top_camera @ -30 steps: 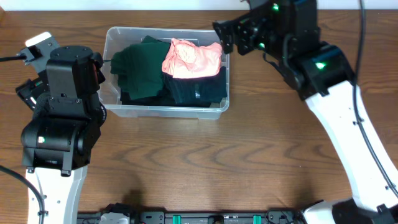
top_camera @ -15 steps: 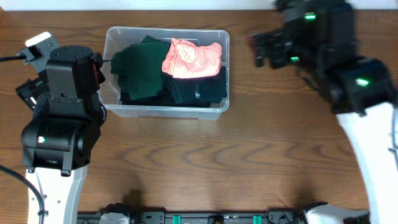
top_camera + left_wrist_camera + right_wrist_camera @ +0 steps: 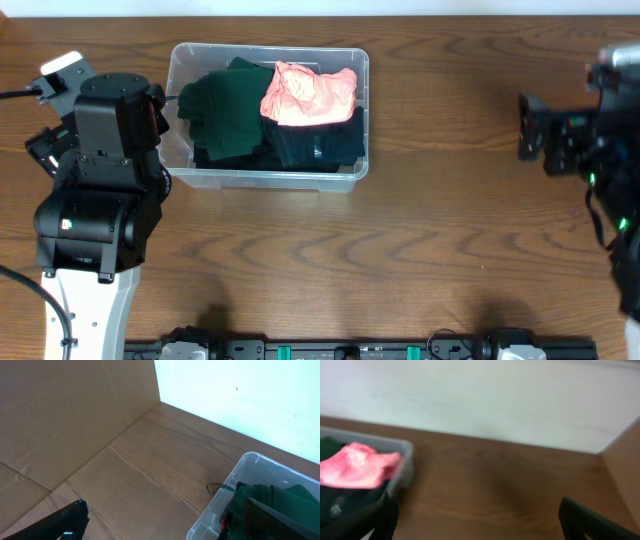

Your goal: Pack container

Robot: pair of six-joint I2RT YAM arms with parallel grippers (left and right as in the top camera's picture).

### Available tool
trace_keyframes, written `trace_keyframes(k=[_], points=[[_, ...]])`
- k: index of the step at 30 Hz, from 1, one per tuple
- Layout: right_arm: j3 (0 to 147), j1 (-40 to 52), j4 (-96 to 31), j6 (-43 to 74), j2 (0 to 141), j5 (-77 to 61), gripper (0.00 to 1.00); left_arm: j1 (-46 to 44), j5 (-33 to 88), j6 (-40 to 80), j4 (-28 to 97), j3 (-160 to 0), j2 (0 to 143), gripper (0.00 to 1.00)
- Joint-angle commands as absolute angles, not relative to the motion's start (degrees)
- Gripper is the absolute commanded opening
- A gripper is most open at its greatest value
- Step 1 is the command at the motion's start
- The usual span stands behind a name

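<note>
The clear plastic container stands at the back left of the table. It holds dark green clothes, a pink garment and a black garment. My left gripper is just beside the container's left wall. In the left wrist view it is open and empty, with the container's corner by its right finger. My right gripper is far to the right of the container. In the right wrist view it is open and empty over bare wood, with the container and pink garment at the left.
A brown cardboard wall stands left of the table, and a white wall runs behind it. Wooden tabletop stretches in front of and to the right of the container.
My right arm has swung right, from the container's right rear corner to the table's right edge. The left arm and the container's contents have not moved.
</note>
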State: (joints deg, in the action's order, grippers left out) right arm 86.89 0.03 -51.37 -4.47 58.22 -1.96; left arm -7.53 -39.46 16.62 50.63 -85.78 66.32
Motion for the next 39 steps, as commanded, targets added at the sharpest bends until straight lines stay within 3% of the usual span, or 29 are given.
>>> trace_keyframes(k=[1,10,16,39], points=[[72.79,-3.40,-45.89,-5.65,50.43,-1.93,0.99,-7.31,-40.75,16.32,50.57,-86.19,66.28,0.98],[39.88,-6.48,-36.49,-1.61,29.74,-1.93,0.99,-7.31,-40.75,16.32,50.57,-86.21,66.28,0.98],[26.26,-6.48,-32.45,1.30,18.76,-1.93,0.99,-7.31,-40.75,16.32,50.57,-86.19,66.28,0.98],[12.36,-6.39,-32.53,5.76,0.32,-3.11,0.99,-7.31,-40.75,16.32,50.57,-86.19,66.28,0.98]])
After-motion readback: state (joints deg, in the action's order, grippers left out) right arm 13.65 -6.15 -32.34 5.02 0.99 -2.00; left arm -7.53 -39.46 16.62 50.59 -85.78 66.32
